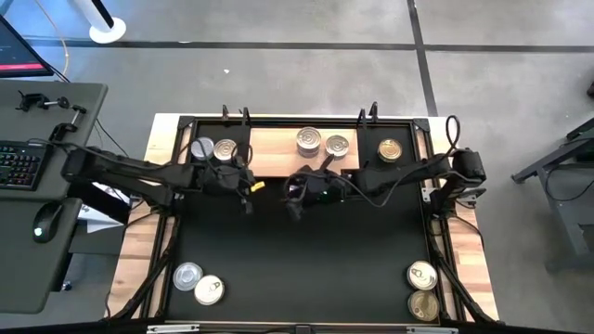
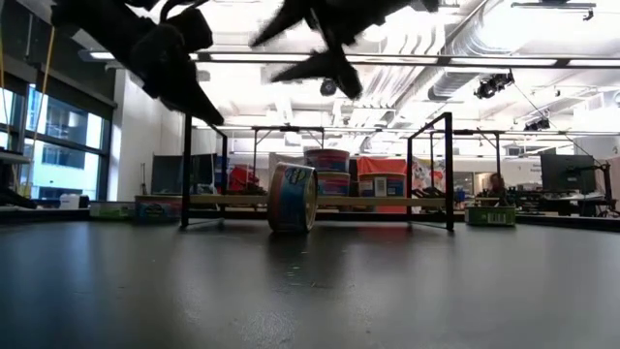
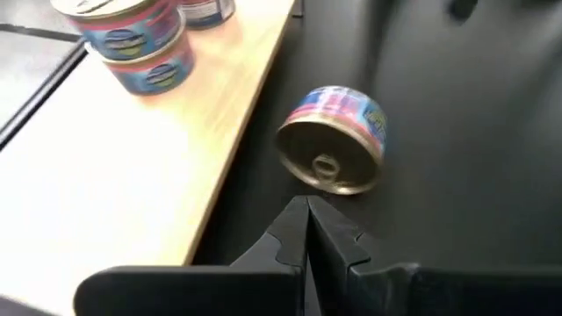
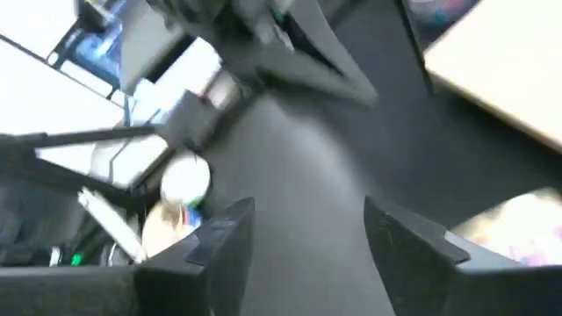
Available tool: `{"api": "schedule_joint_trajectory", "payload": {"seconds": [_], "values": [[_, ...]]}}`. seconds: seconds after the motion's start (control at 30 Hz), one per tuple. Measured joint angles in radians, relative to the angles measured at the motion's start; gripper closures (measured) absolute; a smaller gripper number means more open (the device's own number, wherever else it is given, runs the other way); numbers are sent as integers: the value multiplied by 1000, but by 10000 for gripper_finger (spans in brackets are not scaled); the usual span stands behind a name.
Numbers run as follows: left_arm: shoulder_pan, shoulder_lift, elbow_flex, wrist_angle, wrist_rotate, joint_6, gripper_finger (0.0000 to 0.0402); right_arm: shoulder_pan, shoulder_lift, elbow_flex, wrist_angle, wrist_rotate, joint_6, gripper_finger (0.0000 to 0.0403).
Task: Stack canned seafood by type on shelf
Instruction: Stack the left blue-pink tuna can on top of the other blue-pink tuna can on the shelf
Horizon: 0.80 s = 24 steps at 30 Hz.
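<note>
A can on its side (image 3: pixel 334 139) lies on the black mat (image 1: pixel 306 250) just beside the front edge of the shelf (image 1: pixel 278 144), its gold pull-tab lid facing the left gripper (image 3: pixel 307 230); the blue-and-pink label wraps its wall. It sits apart from that gripper, just ahead of the fingertips, which are pressed together. In the low view the same can (image 2: pixel 293 198) stands on its rim, clear of both arms above it. The right gripper (image 4: pixel 299 233) hovers over the mat near the shelf, fingers spread, nothing between them. On the shelf: stacked blue-labelled cans (image 3: pixel 140 39) mid-board, a silver-lidded can to their right; a gold-lidded can (image 1: pixel 391 149) is on the mat, off the shelf's right end. Four more cans (image 1: pixel 199 282) wait at the mat's near corners.
</note>
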Motion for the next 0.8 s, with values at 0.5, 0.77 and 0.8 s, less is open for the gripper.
{"api": "schedule_joint_trajectory", "payload": {"seconds": [0.5, 0.77, 0.8], "values": [[70, -164, 0, -137, 73, -3, 402, -18, 319, 648, -928, 214, 381, 194], [71, -165, 0, -158, 124, -3, 401, -17, 372, 642, -906, 225, 616, 194], [71, -164, 0, -162, 126, -3, 401, -17, 373, 642, -902, 223, 632, 194]]}}
